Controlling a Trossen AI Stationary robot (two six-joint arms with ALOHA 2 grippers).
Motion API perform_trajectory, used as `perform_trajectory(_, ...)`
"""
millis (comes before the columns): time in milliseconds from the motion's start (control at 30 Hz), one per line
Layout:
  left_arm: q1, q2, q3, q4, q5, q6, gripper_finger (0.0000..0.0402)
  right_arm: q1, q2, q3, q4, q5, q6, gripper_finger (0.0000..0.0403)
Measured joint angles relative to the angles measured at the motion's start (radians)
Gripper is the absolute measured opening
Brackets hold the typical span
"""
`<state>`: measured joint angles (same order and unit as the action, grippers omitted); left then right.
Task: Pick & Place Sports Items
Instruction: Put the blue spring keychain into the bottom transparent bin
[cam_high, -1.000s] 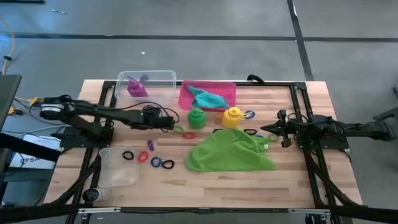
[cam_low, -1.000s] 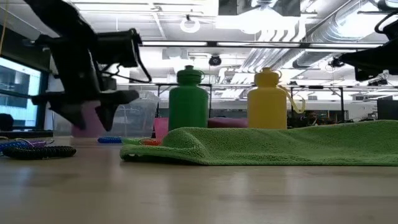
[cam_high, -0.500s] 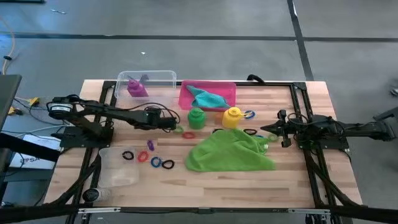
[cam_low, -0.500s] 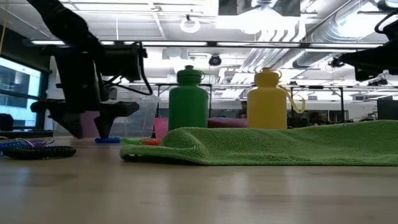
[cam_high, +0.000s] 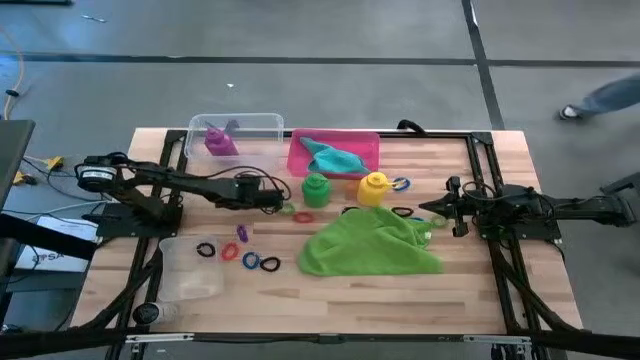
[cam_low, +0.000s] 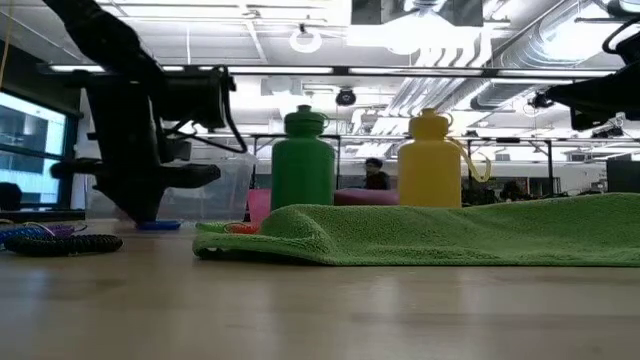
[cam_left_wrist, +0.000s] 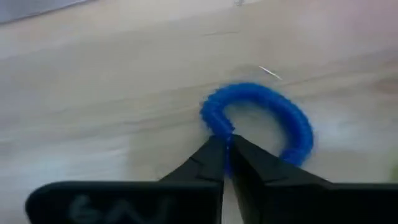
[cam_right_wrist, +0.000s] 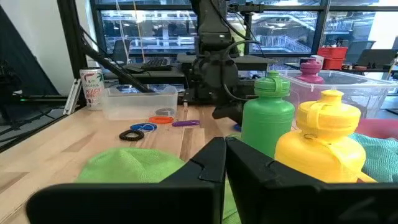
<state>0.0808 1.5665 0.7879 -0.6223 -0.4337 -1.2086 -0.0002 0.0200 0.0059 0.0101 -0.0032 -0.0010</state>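
Since a second ago the left gripper (cam_high: 281, 201) has come down to the wooden tabletop (cam_high: 470, 290) and its jaws, then spread, have pinched together; the right arm has not moved.

From above, the left gripper's tips sit just beside the upright green plastic bottle (cam_high: 316, 187), with a small green ring (cam_high: 288, 208) at the tips. The purple bottle (cam_high: 219, 140) stands in the clear plastic tub (cam_high: 262, 124) well behind the jaws. The large green towel (cam_high: 371, 243) lies crumpled between the two grippers. The right gripper (cam_high: 437, 208) waits clenched and empty at the towel's far edge.

At table height, the left gripper (cam_low: 152, 215) touches the table, the green bottle and the yellow plastic bottle (cam_low: 431, 160) upright beyond the towel.

The left wrist camera shows the jaws clamped on one side of a coiled blue plastic ring (cam_left_wrist: 260, 121), which lies flat ahead of the tips.

The right wrist camera shows its fingers (cam_right_wrist: 208, 163) pressed together, with the green towel and both bottles just ahead.
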Motion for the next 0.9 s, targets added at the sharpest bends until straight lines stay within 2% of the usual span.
perform_trajectory(100, -0.005, -0.002, 0.000, 0.000, 0.016, 0.022, 0.0014, 0.000, 0.000, 0.000, 0.000, 0.000, 0.000, 0.0000)
perform_trajectory(300, -0.020, -0.049, 0.000, 0.003, 0.073, 0.085, 0.0002, 0.000, 0.000, 0.000, 0.000, 0.000, 0.000, 0.0000)
perform_trajectory(633, -0.062, -0.210, 0.000, -0.006, 0.069, 0.193, 0.0001, 0.000, 0.000, 0.000, 0.000, 0.000, 0.000, 0.0000)
perform_trajectory(900, -0.100, -0.362, 0.000, -0.056, 0.147, 0.255, 0.0001, 0.000, 0.000, 0.000, 0.000, 0.000, 0.000, 0.0000)
